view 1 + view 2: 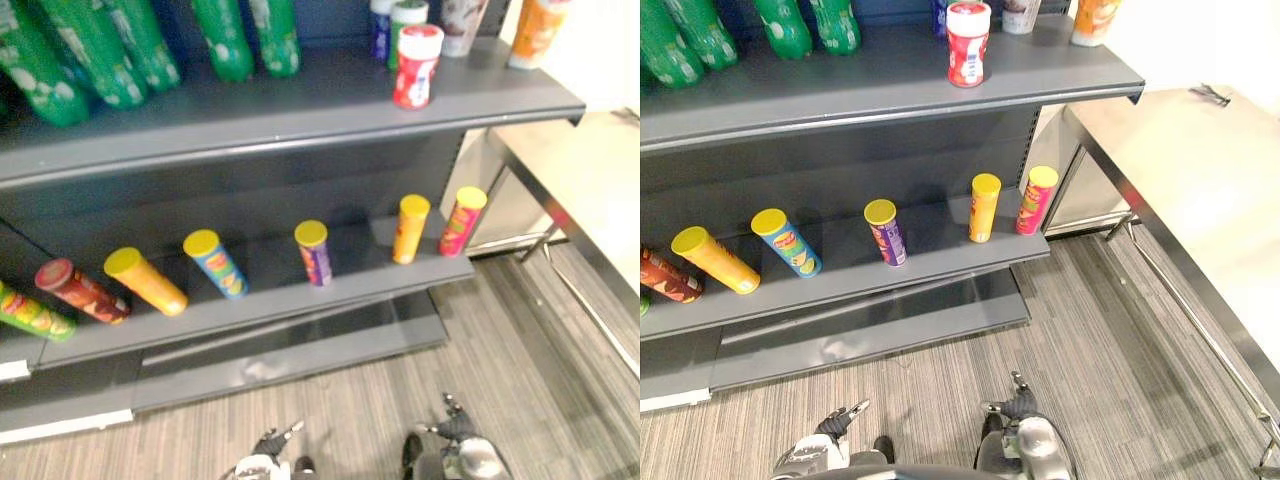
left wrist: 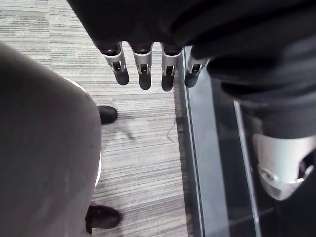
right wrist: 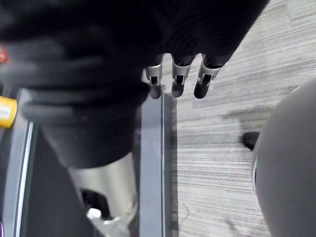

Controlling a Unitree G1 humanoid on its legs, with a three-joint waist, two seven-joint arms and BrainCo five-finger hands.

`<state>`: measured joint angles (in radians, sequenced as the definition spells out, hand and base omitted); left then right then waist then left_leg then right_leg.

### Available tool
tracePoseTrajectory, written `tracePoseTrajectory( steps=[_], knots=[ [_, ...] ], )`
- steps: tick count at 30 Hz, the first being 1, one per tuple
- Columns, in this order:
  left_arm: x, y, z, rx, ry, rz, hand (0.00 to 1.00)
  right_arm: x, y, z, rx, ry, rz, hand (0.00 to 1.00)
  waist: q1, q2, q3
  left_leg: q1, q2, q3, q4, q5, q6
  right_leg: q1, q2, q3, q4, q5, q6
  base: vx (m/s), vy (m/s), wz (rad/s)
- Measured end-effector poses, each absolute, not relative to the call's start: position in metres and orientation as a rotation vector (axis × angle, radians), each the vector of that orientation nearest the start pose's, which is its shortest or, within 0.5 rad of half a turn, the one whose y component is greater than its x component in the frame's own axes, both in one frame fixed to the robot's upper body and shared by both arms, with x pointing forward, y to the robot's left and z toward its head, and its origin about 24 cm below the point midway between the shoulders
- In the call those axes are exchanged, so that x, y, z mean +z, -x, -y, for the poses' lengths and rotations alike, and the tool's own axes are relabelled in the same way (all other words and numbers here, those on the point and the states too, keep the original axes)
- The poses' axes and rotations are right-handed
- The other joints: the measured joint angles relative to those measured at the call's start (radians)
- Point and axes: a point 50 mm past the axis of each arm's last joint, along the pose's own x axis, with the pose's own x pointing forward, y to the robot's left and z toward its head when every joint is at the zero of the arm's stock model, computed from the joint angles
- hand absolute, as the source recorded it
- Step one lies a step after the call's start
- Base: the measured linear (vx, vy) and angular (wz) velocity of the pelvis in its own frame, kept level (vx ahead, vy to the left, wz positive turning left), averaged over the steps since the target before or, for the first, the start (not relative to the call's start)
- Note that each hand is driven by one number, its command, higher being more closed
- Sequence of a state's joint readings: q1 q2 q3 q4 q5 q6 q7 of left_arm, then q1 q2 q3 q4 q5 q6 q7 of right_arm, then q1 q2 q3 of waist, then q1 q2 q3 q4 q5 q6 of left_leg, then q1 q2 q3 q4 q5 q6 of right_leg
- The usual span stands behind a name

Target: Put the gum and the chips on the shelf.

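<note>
Both hands hang low over the striped grey carpet (image 1: 1090,330) in front of the dark grey metal shelf unit (image 1: 300,185). The left hand (image 2: 143,74) and the right hand (image 3: 180,79) each show straight, slack fingers with nothing in them. The chips, a row of tall chip cans with yellow lids (image 1: 314,252), are on the lower shelf (image 1: 940,255). The red-and-white cylindrical canister (image 1: 416,65), probably the gum, stands on the upper shelf (image 1: 300,115) close to its front lip, well apart from the green plastic bottles (image 1: 235,40). So the goods look already shelved, and the main danger is undoing that. A hand rising past the upper lip could nudge the canister off its edge. A sideways brush along the lower row could topple one can, knock its neighbours and send it rolling to the floor. To the robot's right, the pale bench with a metal rail (image 1: 1200,200) stands near enough that a wide swing of the right arm might catch it
</note>
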<state>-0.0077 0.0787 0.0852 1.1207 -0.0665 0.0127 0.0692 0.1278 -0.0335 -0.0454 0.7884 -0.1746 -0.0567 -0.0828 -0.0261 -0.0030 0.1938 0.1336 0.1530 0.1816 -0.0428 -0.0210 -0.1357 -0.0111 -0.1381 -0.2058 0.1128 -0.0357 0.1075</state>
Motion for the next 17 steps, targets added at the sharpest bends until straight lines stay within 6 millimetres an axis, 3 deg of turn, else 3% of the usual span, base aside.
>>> tracePoseTrajectory(
  steps=[6,11,14,17],
  knots=[
    [-0.163,-0.106,-0.193,0.250,0.030,-1.140,0.00,-0.150,-0.100,0.215,-0.374,0.065,-0.985,0.00,0.000,-0.001,-0.026,0.017,-0.003,0.009,-0.008,-0.006,0.007,0.053,0.008,-0.002,-0.094,0.046,0.007,0.01,0.008,-0.02],
    [-0.166,-0.098,-0.189,0.292,0.087,-1.160,0.00,-0.168,-0.025,0.219,-0.475,-0.017,-1.264,0.00,-0.007,0.018,-0.042,0.035,-0.005,0.012,-0.024,-0.008,0.009,0.086,0.011,-0.006,-0.145,0.065,0.012,0.02,0.005,-0.01],
    [-0.167,-0.093,-0.190,0.310,0.098,-1.165,0.00,-0.172,-0.005,0.215,-0.563,-0.125,-1.327,0.00,-0.010,0.022,-0.050,0.040,-0.006,0.015,-0.028,-0.008,0.008,0.089,0.013,-0.005,-0.149,0.065,0.012,0.03,0.011,-0.03],
    [-0.167,-0.092,-0.190,0.312,0.099,-1.167,0.00,-0.172,-0.004,0.214,-0.637,-0.213,-1.313,0.00,-0.010,0.022,-0.055,0.050,-0.006,0.015,-0.033,-0.009,0.008,0.104,0.014,-0.006,-0.160,0.067,0.014,0.00,0.000,0.00]
  ],
)
